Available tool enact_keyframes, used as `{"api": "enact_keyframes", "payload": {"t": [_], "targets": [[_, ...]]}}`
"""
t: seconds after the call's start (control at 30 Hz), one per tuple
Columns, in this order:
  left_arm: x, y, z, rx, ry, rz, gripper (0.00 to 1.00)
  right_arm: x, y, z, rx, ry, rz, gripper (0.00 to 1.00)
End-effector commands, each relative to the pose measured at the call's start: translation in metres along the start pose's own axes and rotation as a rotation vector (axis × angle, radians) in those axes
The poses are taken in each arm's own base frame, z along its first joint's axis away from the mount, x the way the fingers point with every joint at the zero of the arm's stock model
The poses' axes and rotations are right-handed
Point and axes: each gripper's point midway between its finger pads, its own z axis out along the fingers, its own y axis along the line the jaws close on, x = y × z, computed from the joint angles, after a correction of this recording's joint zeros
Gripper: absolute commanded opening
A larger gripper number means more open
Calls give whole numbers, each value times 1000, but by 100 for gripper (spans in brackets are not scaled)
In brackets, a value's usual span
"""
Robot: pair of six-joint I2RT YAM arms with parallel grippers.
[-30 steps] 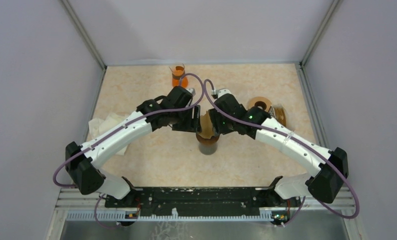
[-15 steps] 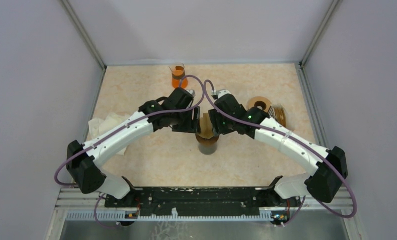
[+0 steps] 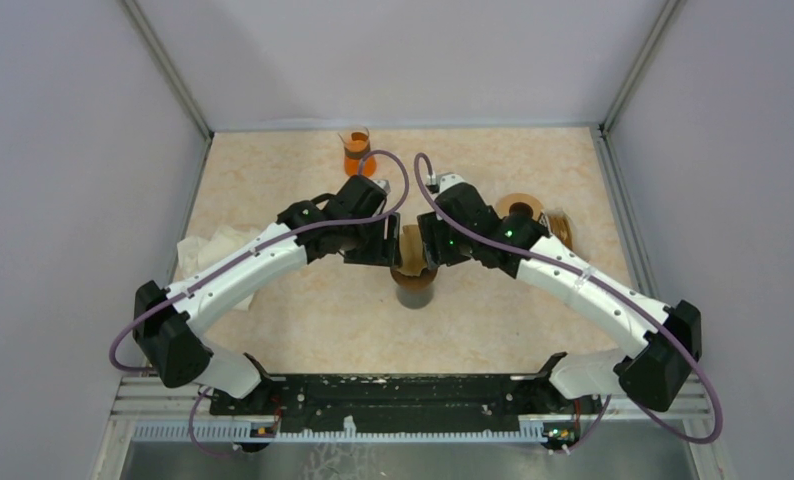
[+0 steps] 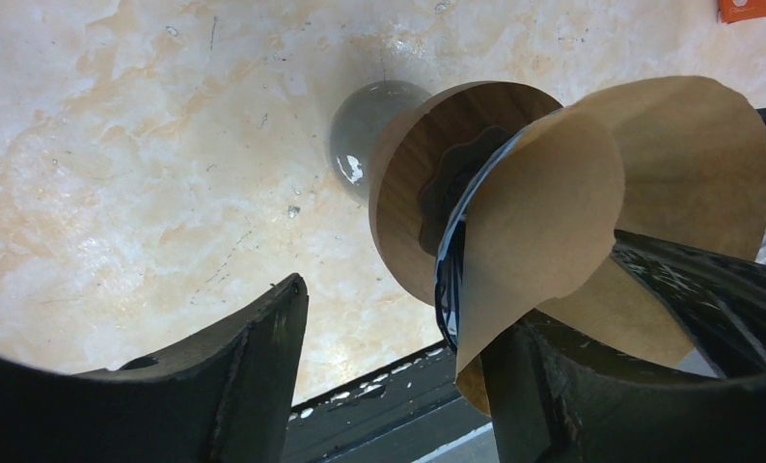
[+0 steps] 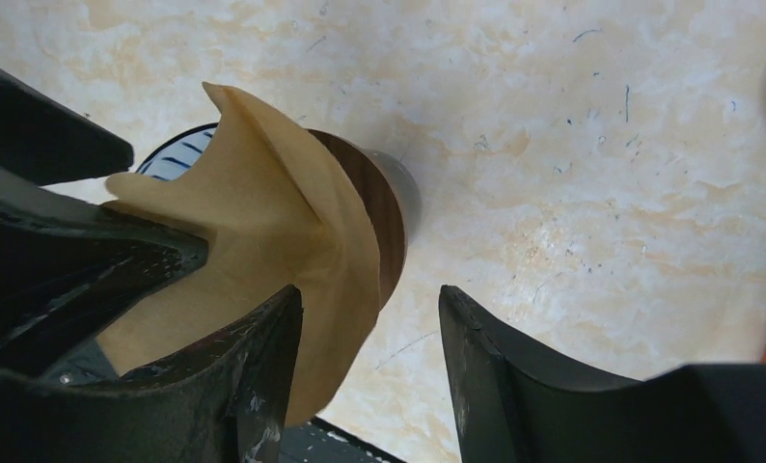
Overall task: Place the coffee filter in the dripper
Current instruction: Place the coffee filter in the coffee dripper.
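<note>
Now, the left claw (image 4: 394, 318) stands wide and grips nothing, its fingers well apart, with the brown paper coffee filter (image 4: 553, 203) leaning against the inner one. Across the dripper from it, the right claw (image 5: 369, 299) is parted too, bare counter showing between its fingers, a lobe of paper lying just beside one of them. The filter sits in the mouth of the wood-collared dark dripper (image 4: 398, 183), but folded and standing proud, not seated. Under the dripper is a grey cup (image 4: 360, 135), on the marbled beige counter (image 4: 119, 145). This looks like the seating step, nearly there. The next move calls for a gentle press into the cone, spreading the paper without tipping the dripper.
</note>
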Motion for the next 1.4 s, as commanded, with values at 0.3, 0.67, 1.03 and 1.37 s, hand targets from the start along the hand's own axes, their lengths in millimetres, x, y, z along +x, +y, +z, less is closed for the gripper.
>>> {"api": "enact_keyframes", "payload": {"t": [0.3,0.67,1.03,1.37], "targets": [[-14,-12,-22,67,-65,-9,75,-45,4,-31,-23,-156,36,56],[-36,-30,-33,142,-138,13,85,-47,-3,-36,15,-172,49,56],[-47,-15,-8,47,-127,27,86,-38,-5,-31,20,-135,46,56],[-42,5,5,-12,-99,4,81,-19,-3,-24,-8,-85,21,56]]}}
